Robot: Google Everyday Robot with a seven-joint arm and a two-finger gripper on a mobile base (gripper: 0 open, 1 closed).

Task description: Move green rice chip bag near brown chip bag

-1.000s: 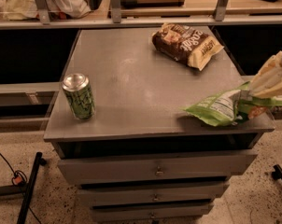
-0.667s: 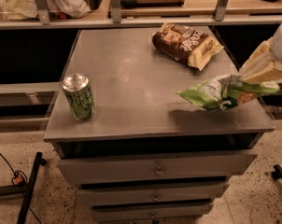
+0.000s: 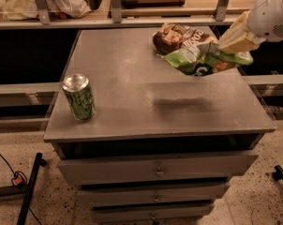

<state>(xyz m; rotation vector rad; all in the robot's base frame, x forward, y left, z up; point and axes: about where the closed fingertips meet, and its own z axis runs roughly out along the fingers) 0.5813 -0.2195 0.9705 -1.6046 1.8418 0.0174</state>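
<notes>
The green rice chip bag [image 3: 197, 60] is lime green with white lettering. It hangs in the air above the right half of the grey cabinet top [image 3: 127, 78], casting a shadow below it. My gripper [image 3: 228, 48] comes in from the upper right and is shut on the bag's right end. The brown chip bag [image 3: 175, 36] lies at the back right of the top, partly hidden behind the green bag.
A green-patterned drink can [image 3: 79, 97] stands upright at the front left. A shelf rail with posts [image 3: 116, 3] runs behind the cabinet. Drawers [image 3: 155, 170] sit below the front edge. The cabinet's right edge is close under my arm.
My gripper has lifted the green bag off the front right of the top and carried it up and back toward the brown bag. The can and brown bag have not moved.
</notes>
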